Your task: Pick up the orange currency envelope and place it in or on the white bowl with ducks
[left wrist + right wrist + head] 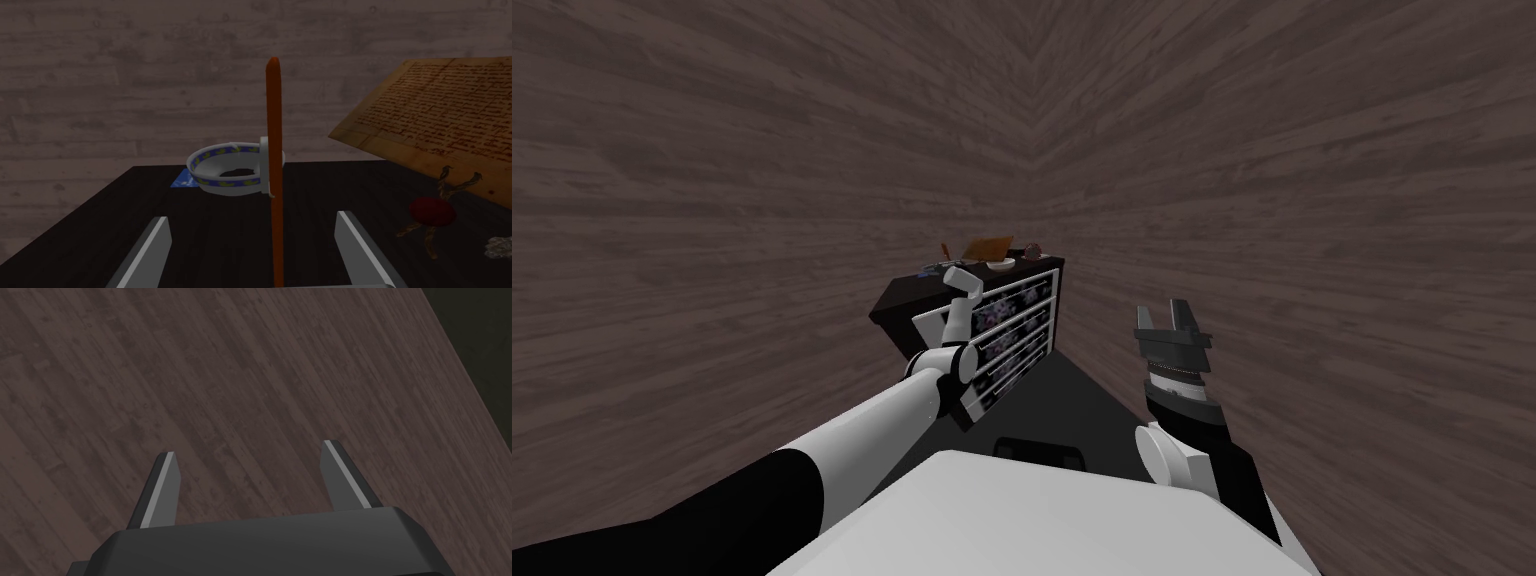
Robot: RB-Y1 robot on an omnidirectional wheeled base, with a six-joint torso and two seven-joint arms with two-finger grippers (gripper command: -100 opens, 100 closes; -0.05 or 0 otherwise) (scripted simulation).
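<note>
The right gripper [249,448] hangs beside the robot, well apart from the work, its two fingers spread with nothing between them.

The left arm reaches out over the dark top of the dresser [100,220]. The left gripper [252,215] is open, and the orange envelope [274,125] stands on edge in the gap, seen as a thin upright strip running up from the gripper's body. Neither finger touches it, so nothing is gripped.

Just beyond the envelope, near the far edge of the dresser top, sits the white bowl [220,167] with its blue band of yellow ducks. A white part of the envelope overlaps the bowl's rim, and it is unclear whether the two touch. A blue card [182,179] lies at the far edge behind the bowl. A tilted parchment sheet [440,110] and a red seal [432,211] occupy the other side of the top.

The envelope does not appear to lie in the bowl. Judging from this, the approach is done, and closing on the envelope, lifting it and setting it in the bowl remain.
</note>
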